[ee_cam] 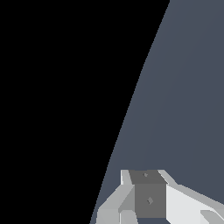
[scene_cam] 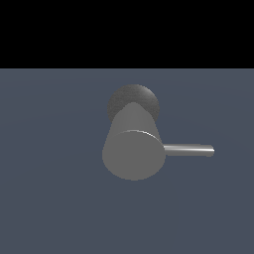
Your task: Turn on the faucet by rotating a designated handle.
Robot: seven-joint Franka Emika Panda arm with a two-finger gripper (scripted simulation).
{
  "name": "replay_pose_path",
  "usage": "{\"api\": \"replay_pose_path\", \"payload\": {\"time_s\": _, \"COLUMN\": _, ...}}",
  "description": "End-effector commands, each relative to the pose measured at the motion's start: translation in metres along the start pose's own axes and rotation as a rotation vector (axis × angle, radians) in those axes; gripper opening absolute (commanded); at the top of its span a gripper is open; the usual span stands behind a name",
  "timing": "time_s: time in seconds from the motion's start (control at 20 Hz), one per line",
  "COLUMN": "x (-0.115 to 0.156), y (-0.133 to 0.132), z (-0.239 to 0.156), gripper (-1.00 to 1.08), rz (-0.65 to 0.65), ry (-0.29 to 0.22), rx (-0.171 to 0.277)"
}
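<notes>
In the exterior view the faucet [scene_cam: 133,149] is a thick matte grey cylinder with its flat round end face toward the camera. Behind it is a darker speckled round base [scene_cam: 133,99]. The handle [scene_cam: 188,150], a thin straight metallic rod, sticks out sideways toward the exterior view's right. My gripper does not show in the exterior view. In the wrist view only the white gripper [ee_cam: 145,183] with a grey pad face shows at the picture's edge, over bare floor. It holds nothing that I can see. Neither the faucet nor the handle shows in the wrist view.
The faucet stands on a flat blue-grey floor [scene_cam: 49,188]. The floor ends at a straight far edge with black void beyond [scene_cam: 127,34]. The wrist view shows the same floor [ee_cam: 183,96] beside black void.
</notes>
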State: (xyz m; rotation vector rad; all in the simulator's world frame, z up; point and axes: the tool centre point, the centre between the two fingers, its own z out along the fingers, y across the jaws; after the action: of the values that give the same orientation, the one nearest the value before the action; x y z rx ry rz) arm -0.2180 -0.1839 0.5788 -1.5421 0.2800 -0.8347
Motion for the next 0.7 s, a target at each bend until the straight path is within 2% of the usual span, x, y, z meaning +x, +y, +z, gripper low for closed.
{"api": "replay_pose_path", "payload": {"time_s": 0.0, "x": 0.014, "y": 0.010, "z": -0.017, "gripper": -1.00, "rz": 0.044, "ry": 0.075, "rx": 0.077}}
{"api": "replay_pose_path", "payload": {"time_s": 0.3, "x": 0.041, "y": 0.047, "z": -0.057, "gripper": -1.00, "rz": 0.170, "ry": 0.248, "rx": 0.240}}
{"api": "replay_pose_path", "payload": {"time_s": 0.65, "x": 0.061, "y": 0.112, "z": -0.095, "gripper": -1.00, "rz": 0.356, "ry": 0.442, "rx": 0.397}}
